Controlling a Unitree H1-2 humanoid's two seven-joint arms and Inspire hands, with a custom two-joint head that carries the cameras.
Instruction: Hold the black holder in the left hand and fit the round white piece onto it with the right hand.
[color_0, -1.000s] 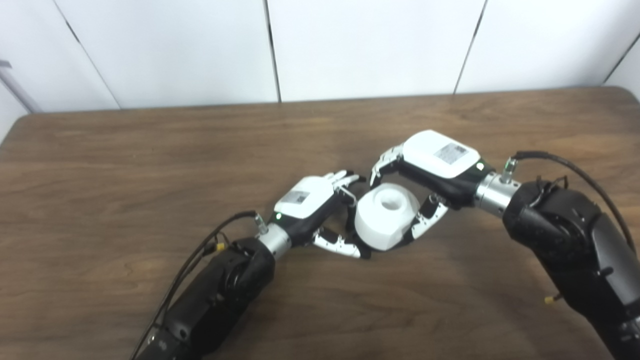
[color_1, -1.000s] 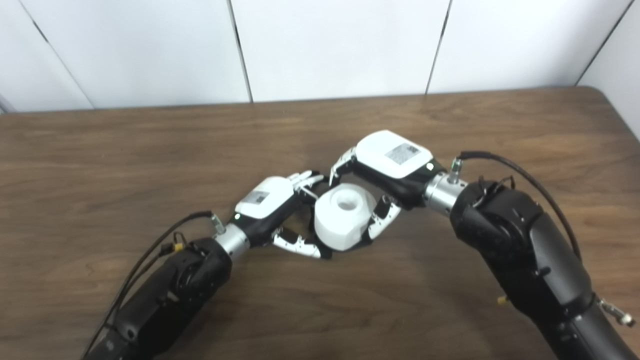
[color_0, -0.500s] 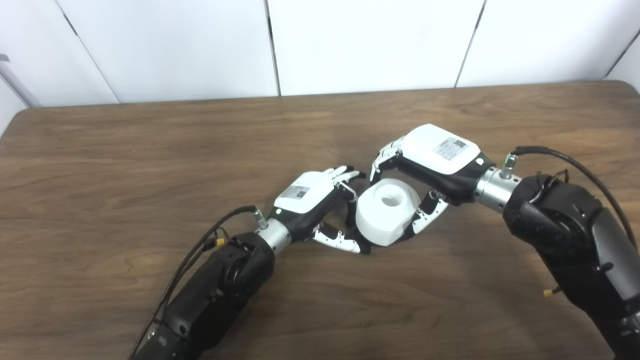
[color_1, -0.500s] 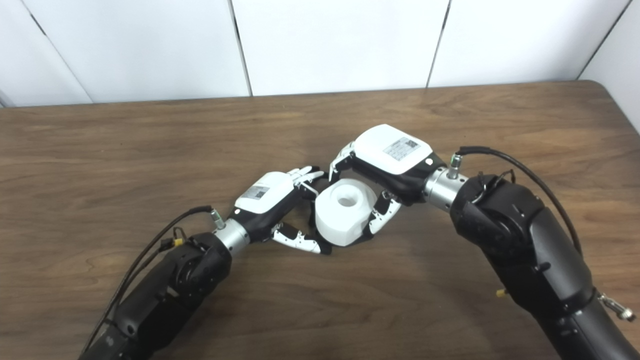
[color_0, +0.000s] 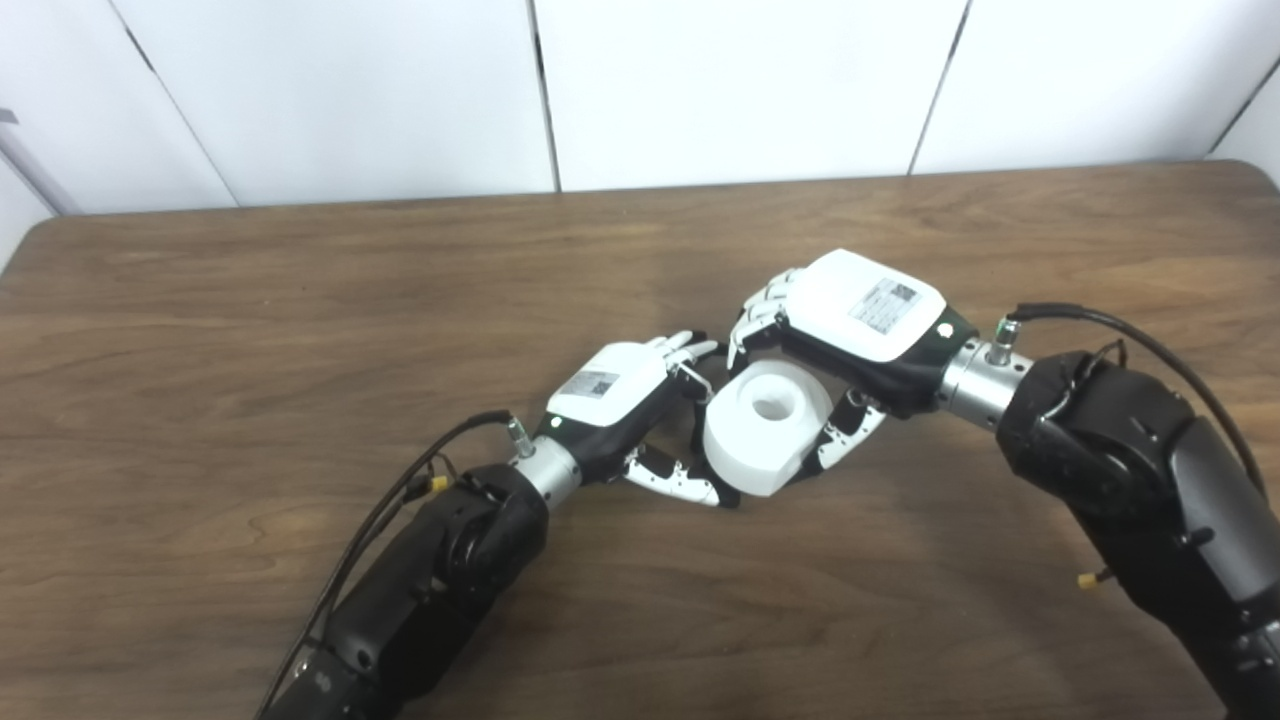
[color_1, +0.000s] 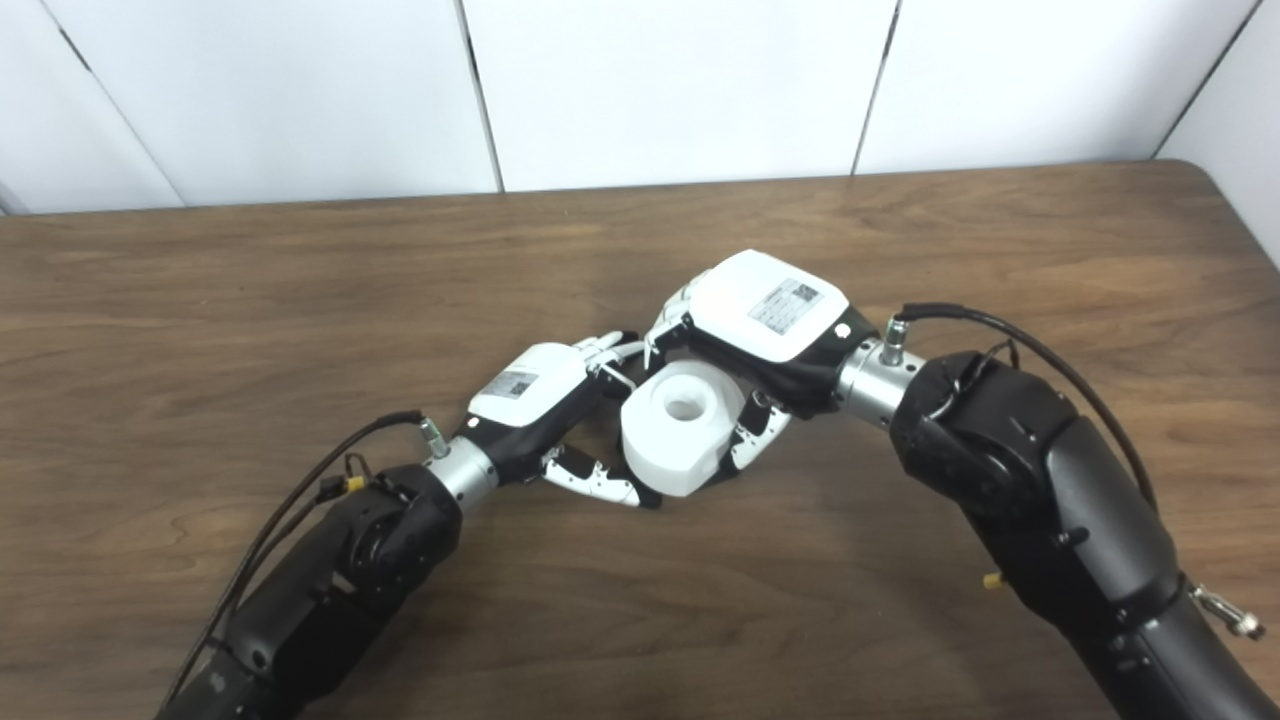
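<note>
Starting nearest the camera, two black arms enter from the bottom edge, one per side. The left hand (color_0: 625, 400) is curled, fingers and thumb reaching toward the right; a dark part shows between its fingertips, probably the holder (color_0: 697, 432), but it is almost wholly hidden, so whether the hand grips it cannot be confirmed. Just right of the left hand, touching its fingertips, is the white piece (color_0: 765, 428), tilted, with its centre hole facing up. The right hand (color_0: 850, 335) grasps it, fingers over the far side and thumb against the near side.

Progress, as a judgement: the piece is picked up and brought against the left hand, so approach and alignment appear largely done. Whether the piece is seated on the holder cannot be seen. Remaining: press it home and let go.

Count: two hands, one white piece, one dark part presumed to be the holder. Beyond both hands lies bare table (color_0: 300, 290), then a white panelled wall (color_0: 730, 90).
</note>
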